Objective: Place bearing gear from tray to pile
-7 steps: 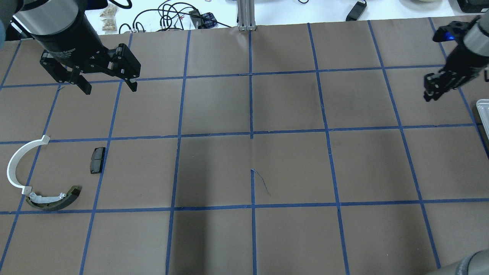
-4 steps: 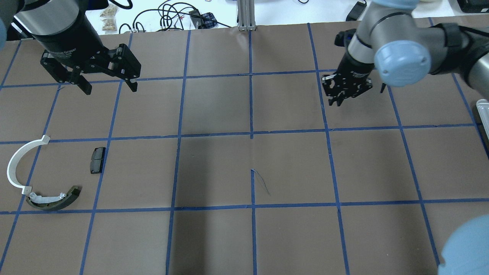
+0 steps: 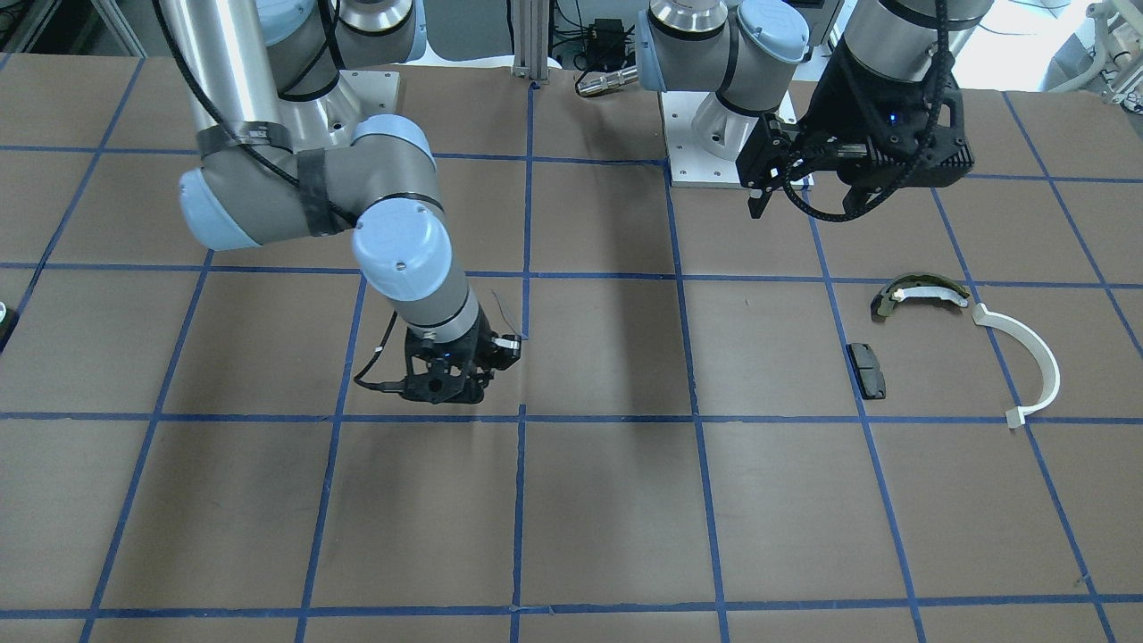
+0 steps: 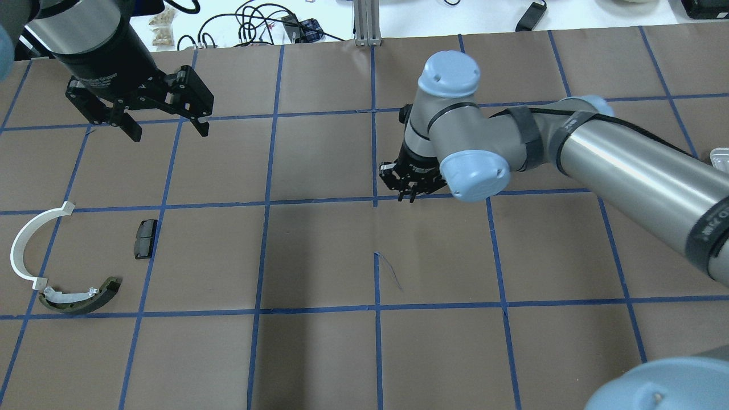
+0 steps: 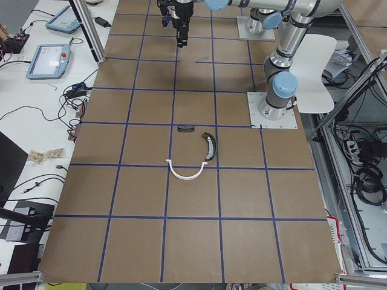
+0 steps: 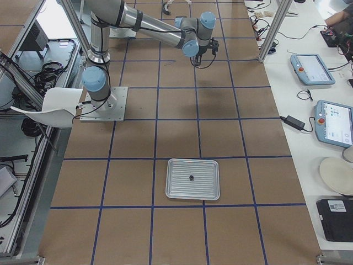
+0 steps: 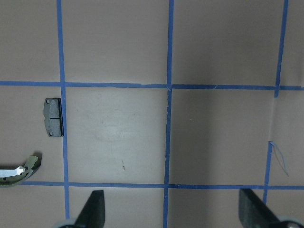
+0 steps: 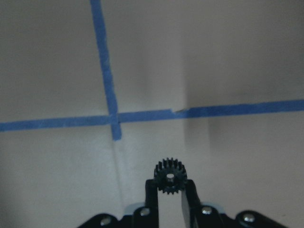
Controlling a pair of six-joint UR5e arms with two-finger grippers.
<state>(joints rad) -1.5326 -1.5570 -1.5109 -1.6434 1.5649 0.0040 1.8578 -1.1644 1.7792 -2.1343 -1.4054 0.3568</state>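
The taped brown table bears a white half-ring, olive shoe, black pad and, apparently ribbed, a tray.

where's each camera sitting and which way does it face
Front-facing: across the table, facing the robot, steeply down; both arms show.
Overhead: behind the robot, looking forward and down; open left gripper, right arm.
Exterior left: table's left end; pile near, arms far.
Exterior right: table's right end; tray near, right arm beyond.
Left wrist: straight down; own fingers.
Right wrist: down; fingers hold bearing gear.
Shared: black pad in left wrist and overhead.
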